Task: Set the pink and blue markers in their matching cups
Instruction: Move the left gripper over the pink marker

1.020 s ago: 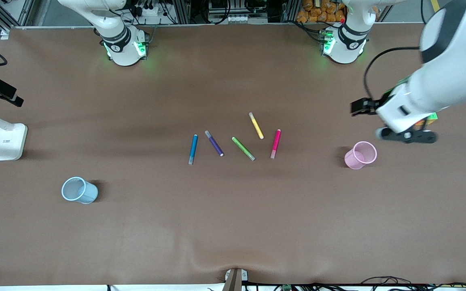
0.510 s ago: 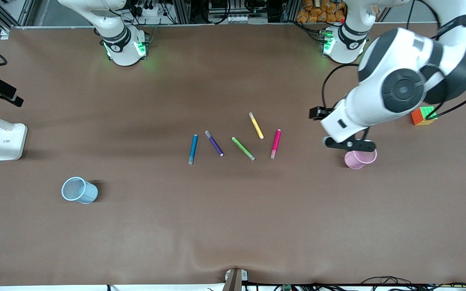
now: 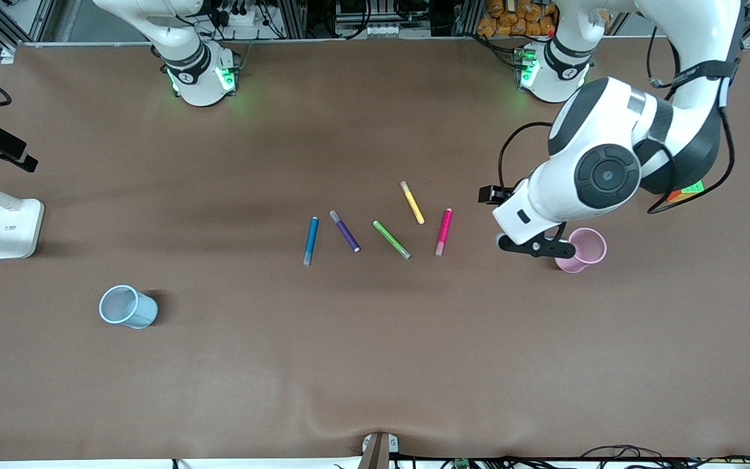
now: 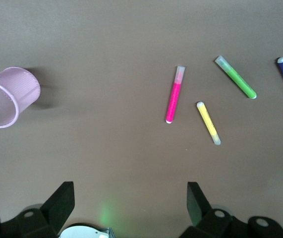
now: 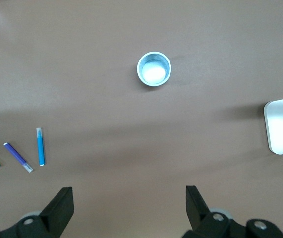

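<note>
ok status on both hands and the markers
Left hand open, over the table between pink marker and pink cup. Right hand open, waiting. Blue marker untouched.

The left gripper (image 3: 534, 246) hangs above the worktop with fingers spread wide; the right gripper (image 5: 126, 208), equally spread, waits raised.

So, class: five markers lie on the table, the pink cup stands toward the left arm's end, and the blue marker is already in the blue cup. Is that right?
Not quite. The blue marker lies on the table beside the purple marker, and the blue cup holds nothing, as the front view shows. The rest holds: five markers, with the pink cup toward the left arm's end.
</note>
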`<action>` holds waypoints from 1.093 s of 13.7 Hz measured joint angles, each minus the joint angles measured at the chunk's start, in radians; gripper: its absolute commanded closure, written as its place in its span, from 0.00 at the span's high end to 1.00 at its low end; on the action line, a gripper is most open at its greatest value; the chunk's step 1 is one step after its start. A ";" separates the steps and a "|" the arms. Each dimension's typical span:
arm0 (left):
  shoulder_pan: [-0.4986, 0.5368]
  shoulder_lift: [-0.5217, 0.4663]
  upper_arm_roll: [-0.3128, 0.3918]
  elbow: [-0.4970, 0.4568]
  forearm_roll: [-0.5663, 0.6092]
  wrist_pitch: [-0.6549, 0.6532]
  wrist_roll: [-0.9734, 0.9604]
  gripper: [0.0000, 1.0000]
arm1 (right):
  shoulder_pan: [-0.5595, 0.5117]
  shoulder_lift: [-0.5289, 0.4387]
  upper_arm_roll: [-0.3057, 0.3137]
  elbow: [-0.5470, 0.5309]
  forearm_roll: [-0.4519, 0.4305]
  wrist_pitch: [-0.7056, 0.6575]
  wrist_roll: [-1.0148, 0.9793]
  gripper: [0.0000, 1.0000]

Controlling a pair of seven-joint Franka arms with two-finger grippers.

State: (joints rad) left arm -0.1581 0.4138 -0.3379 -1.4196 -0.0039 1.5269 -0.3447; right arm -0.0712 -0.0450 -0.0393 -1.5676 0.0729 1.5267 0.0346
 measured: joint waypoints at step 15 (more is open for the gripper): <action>-0.151 0.155 0.003 -0.216 0.141 0.324 -0.147 1.00 | 0.000 0.000 -0.001 0.000 -0.001 -0.001 0.000 1.00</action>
State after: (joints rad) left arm -0.3094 0.5683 -0.3349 -1.6354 0.1370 1.8505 -0.4914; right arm -0.0713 -0.0450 -0.0400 -1.5676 0.0724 1.5256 0.0346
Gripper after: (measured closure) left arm 0.000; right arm 0.000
